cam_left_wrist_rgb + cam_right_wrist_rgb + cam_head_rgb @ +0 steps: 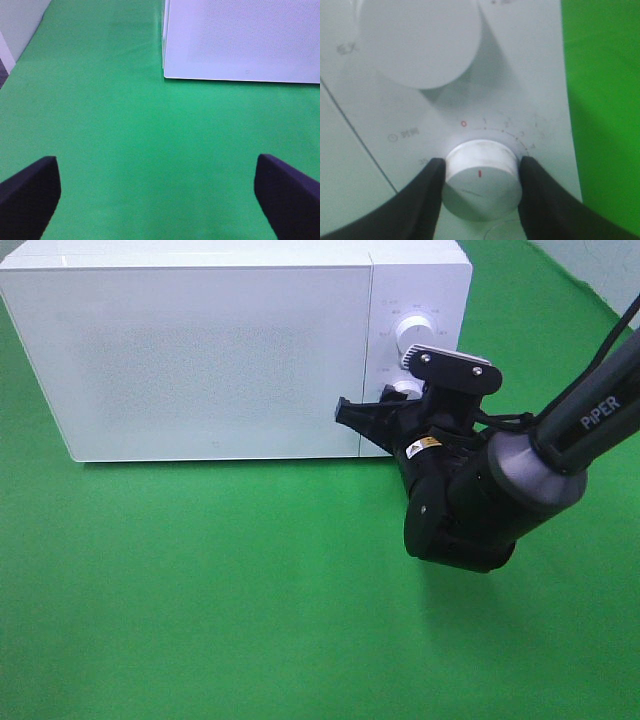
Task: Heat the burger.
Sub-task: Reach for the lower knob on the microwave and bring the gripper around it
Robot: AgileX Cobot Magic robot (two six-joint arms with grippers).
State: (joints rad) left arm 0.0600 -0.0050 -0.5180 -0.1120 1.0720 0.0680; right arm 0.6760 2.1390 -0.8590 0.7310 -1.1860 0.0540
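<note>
From above, a white microwave [220, 350] sits with its door shut on the green surface [200, 590], and the right arm [590, 410] reaches to its control panel. I cannot tell where the burger is. The left wrist view shows the left tool [157, 192] spread wide above the surface. The right wrist view shows the right tool [482, 165] clamped on the lower dial [480, 192], one finger touching each side.

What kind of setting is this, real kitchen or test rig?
Likely a lab test bench, not a kitchen: a green cloth covers the whole surface, a lone white microwave sits on it, and the right gripper clasps its timer dial.
</note>
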